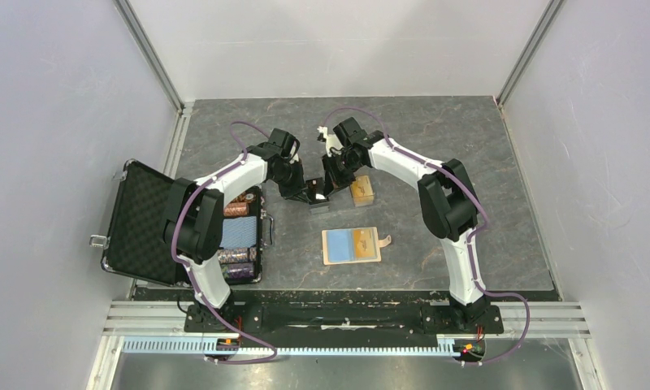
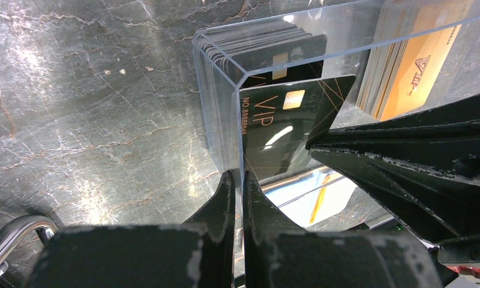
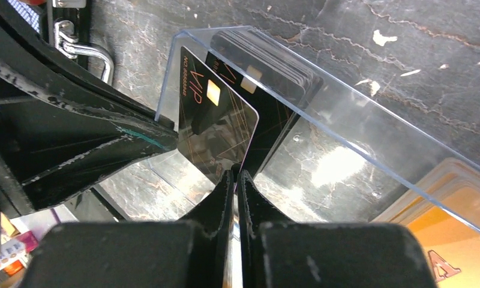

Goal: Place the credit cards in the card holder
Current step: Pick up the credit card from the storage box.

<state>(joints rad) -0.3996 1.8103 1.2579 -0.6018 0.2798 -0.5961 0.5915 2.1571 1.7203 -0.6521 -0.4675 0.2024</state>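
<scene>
My left end effector (image 2: 237, 186) is pinched tight onto the wall of the clear box (image 2: 297, 36). My right end effector (image 3: 236, 180) is clamped on a black VIP card (image 3: 216, 126) tilted inside it. The card holder (image 1: 338, 245) lies open on the surface (image 1: 468, 162), at six o'clock of both.

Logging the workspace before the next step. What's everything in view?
clear box: one, transparent, centre, black cards stacked inside
black VIP card: one, black, gold print, tilted at the clear box
orange card box: one, orange, beside the clear box
card holder: one, tan, light-blue inside, open, nearer the bases
chip case: one, black, open, left side
left gripper: one, black, shut on clear box wall
right gripper: one, black, shut on black VIP card
</scene>
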